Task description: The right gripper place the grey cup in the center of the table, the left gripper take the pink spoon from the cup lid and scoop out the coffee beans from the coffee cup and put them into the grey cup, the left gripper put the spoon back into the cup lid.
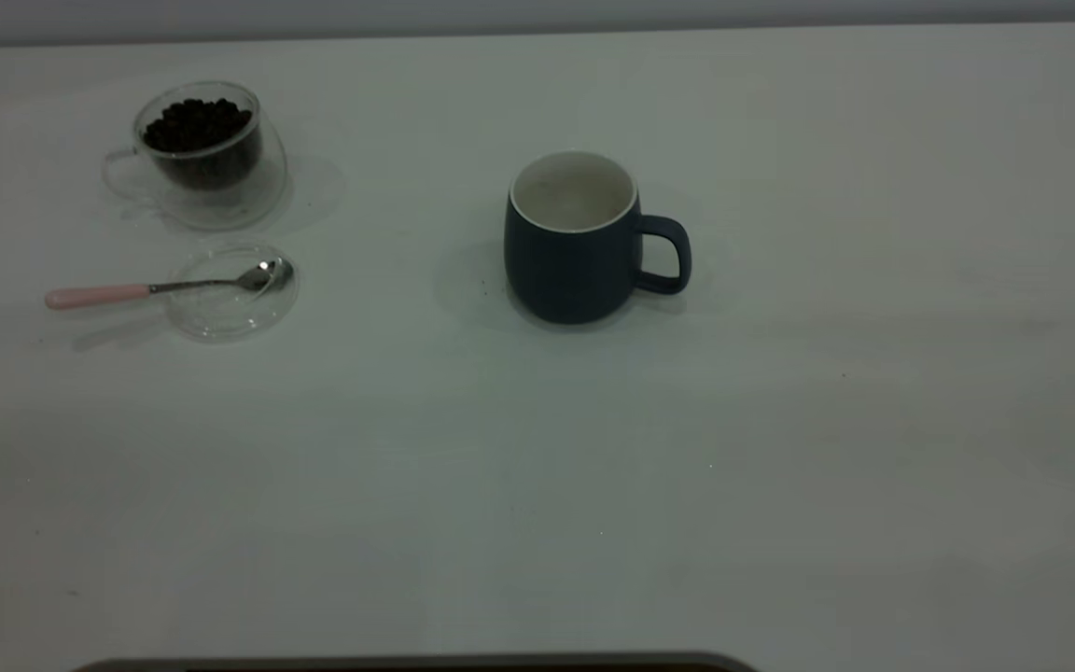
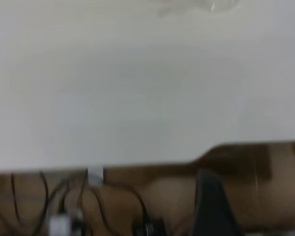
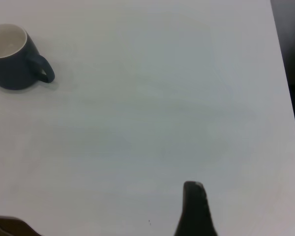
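The grey cup (image 1: 575, 241) stands upright near the middle of the table (image 1: 780, 467), handle to the right, white inside empty. It also shows far off in the right wrist view (image 3: 12, 58). The coffee cup (image 1: 206, 154) with coffee beans (image 1: 197, 123) stands at the far left. In front of it lies the cup lid (image 1: 231, 291) with the pink spoon (image 1: 155, 290) resting on it, bowl in the lid, pink handle sticking out left. The left gripper (image 2: 211, 201) hangs high near the table's front edge. The right gripper (image 3: 194, 209) is high over bare table, far from the grey cup.
Cables and a brown floor (image 2: 113, 206) show under the table edge in the left wrist view. A dark edge (image 1: 407, 665) runs along the table's front. The table's right edge (image 3: 285, 73) shows in the right wrist view.
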Robot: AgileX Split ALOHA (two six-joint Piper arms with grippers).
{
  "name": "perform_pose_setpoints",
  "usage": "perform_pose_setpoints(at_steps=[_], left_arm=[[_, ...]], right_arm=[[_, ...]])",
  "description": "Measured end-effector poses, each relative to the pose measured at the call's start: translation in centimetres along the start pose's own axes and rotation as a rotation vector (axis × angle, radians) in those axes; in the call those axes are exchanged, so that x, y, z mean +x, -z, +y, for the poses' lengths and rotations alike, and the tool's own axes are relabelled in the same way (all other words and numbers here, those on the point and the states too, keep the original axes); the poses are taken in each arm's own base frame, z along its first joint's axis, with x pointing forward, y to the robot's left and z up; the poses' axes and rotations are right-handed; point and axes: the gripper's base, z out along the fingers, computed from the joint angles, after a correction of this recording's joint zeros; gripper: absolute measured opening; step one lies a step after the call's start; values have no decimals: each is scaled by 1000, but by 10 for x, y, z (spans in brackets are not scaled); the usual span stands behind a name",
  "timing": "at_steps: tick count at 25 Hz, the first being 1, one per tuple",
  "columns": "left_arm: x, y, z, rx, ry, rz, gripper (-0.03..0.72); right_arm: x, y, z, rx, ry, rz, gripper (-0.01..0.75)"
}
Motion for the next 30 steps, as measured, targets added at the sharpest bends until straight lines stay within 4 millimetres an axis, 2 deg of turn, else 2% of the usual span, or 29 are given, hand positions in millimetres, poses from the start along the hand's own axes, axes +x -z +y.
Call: perform_pose_setpoints(at_steps=[18,30], left_arm=[[25,12,-3,-1,-5,-186,513],[26,13,-2,-10,-10,-192,513]], right_arm=[[0,0,0,0,0,0,588],[0,0,0,0,0,0,588]])
